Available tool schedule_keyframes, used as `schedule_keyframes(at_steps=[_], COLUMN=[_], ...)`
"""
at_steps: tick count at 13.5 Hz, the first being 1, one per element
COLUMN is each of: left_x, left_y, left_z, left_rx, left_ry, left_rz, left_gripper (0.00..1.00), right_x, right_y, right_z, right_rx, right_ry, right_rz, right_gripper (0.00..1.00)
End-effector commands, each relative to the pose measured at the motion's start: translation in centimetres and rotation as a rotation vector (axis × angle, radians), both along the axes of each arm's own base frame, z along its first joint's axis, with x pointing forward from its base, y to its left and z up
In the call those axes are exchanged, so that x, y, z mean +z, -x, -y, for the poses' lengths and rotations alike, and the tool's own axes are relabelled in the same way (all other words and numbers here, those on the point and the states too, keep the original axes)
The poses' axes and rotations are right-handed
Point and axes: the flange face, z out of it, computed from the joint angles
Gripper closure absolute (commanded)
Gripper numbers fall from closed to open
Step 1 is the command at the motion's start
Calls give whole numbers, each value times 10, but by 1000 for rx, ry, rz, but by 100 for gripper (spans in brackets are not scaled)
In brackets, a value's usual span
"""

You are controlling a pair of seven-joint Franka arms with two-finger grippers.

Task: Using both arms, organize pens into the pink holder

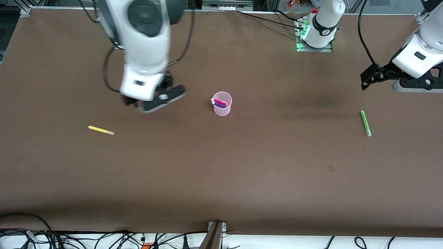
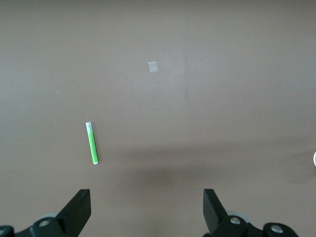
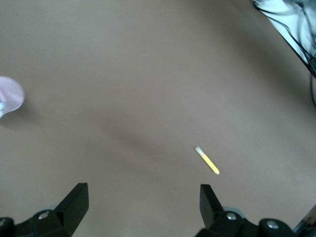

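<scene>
Toward the right arm's end of the brown table (image 1: 221,180), a short yellow marker-like pen (image 1: 101,130) with a pale tip, lying flat on the bare surface, nearer to the front camera than the cup. Above and beside it, the white right arm's black two-finger gripper (image 1: 157,100), raised over the table between that yellow pen and the cup, fingers spread wide with nothing between them; in the right wrist view, the same open gripper (image 3: 140,207) with the yellow pen (image 3: 207,160) lying well apart from its fingertips and the cup's rim (image 3: 11,95) at the picture's edge. Near the table's middle, a small pale pink translucent plastic cup (image 1: 222,103), round and upright, with a magenta-pink pen (image 1: 218,101) and a purple pen (image 1: 219,104) leaning inside, pale tips up. Toward the left arm's end, a short green pen (image 1: 365,123) with a pale tip, flat on the table, well apart from the cup. Over the table near that end, the left arm's black gripper (image 1: 372,77), held up above the green pen's area, empty; in the left wrist view, fingers parted wide (image 2: 148,210), the green pen (image 2: 92,143) beside a small pale square mark (image 2: 153,66) on the surface.
</scene>
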Motion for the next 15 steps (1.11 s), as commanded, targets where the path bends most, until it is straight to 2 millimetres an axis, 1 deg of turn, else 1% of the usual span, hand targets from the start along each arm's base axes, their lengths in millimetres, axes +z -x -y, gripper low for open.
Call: schedule_keyframes(at_steps=[1,2,4,5,6,7,8,10,13,15], left_x=[5,4,4,5,4,5,5,4,4,4], left_y=[-4,-4,-4,-4,-4,-4,-4,-4,-4,-4], left_z=[5,6,5,5,5,5,5,5,5,5], left_rx=[-4,-6,-4,-4,-4,-4,-4,-4,-4,-4], left_ry=[19,19,20,19,19,19,19,19,20,20], left_rz=[5,3,3,5,3,5,5,3,3,3], left_gripper=[0,0,0,0,0,0,0,0,0,0], right_x=[10,10,13,14,11,3,-8,-36,-56,-73], right_y=[-24,-34,-48,-56,-61,-64,-65,-63,-49,-34], right_z=[74,104,161,193,224,250,269,294,303,309], right_rx=[-142,-198,-302,-353,-398,-449,-488,-554,-570,-573], right_ry=[-56,-74,-116,-156,-197,-227,-244,-225,-251,-279], right_rz=[-17,-23,-28,-35,-49,-70,-93,-129,-109,-60], right_gripper=[1,1,1,1,1,1,1,1,1,1])
